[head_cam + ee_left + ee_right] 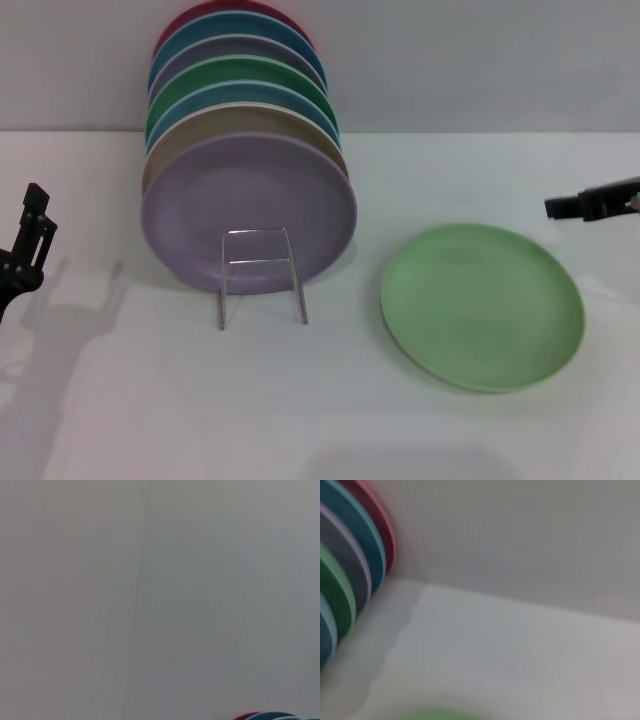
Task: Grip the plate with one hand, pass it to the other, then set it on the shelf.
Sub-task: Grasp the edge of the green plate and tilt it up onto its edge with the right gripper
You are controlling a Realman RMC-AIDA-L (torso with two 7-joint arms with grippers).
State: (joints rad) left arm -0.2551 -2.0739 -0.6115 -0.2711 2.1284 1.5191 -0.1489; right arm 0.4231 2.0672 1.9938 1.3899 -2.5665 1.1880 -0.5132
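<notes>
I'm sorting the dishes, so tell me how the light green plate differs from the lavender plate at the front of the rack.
The light green plate lies flat on the table; the lavender plate stands on edge in the wire rack. The light green plate sits alone toward the right gripper; the lavender plate fronts a row of plates. Both are round, plain and similar in size.

White table (120, 420); plate (482, 305); shelf (262, 275).
</notes>
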